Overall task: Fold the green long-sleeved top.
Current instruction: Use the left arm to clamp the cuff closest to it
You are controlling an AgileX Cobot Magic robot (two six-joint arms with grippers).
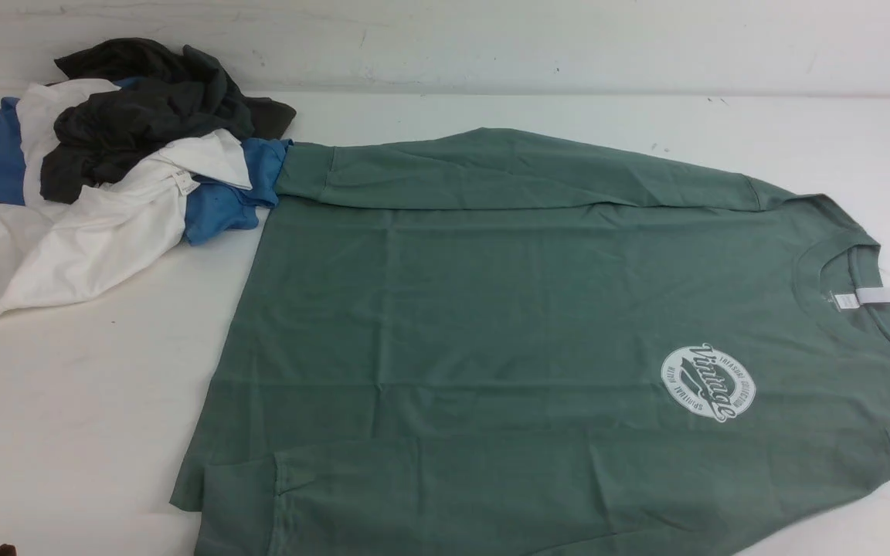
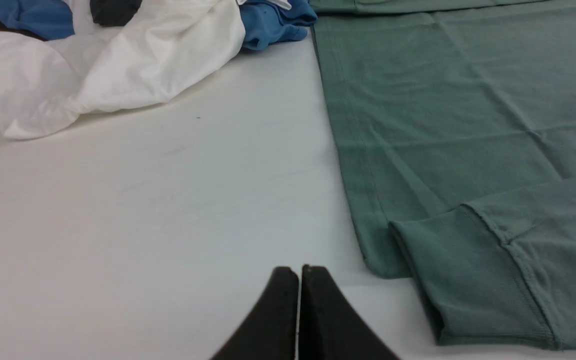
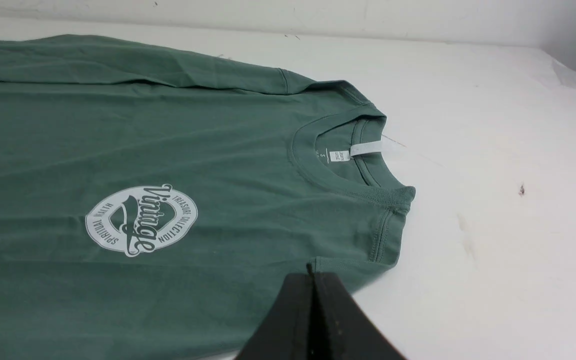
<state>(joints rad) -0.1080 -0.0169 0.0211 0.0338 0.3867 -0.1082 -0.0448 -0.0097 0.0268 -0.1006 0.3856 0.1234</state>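
**A:** Where is the green top (image 1: 538,324)?

**B:** It's flat on the white table (image 1: 66,432) with the chest logo (image 3: 141,220) facing up. Its long axis runs across the robot's front, hem toward the robot's left and neck (image 3: 348,150) toward its right. Both sleeves are laid in along the body, one on the far edge and one on the near edge.

**A:** And the pincers?

**B:** Both are clenched, tips pressed together, holding nothing. The left gripper (image 2: 299,272) hangs over bare table just beside the hem corner, where the near sleeve's cuff (image 2: 468,285) lies. The right gripper (image 3: 313,275) is at the near shoulder edge, close to the neck. I cannot tell whether it touches the cloth.

**A:** So which arm gets which end?

**B:** The left arm is nearer the hem and the right arm is nearer the shoulder — each end has its own arm.

**A:** What does the next move depend on?

**B:** As I read it, the sleeves are in but the body is not yet folded across. Such a fold would travel along that long axis, between hem and neck. Each pincer would first have to open, then take the near edge on its own side.

**A:** Anything to watch for?

**B:** The heap of other clothes (image 1: 105,170) sits at the far left, and its blue piece (image 1: 236,201) touches the far sleeve's cuff — a lift there might drag it along.
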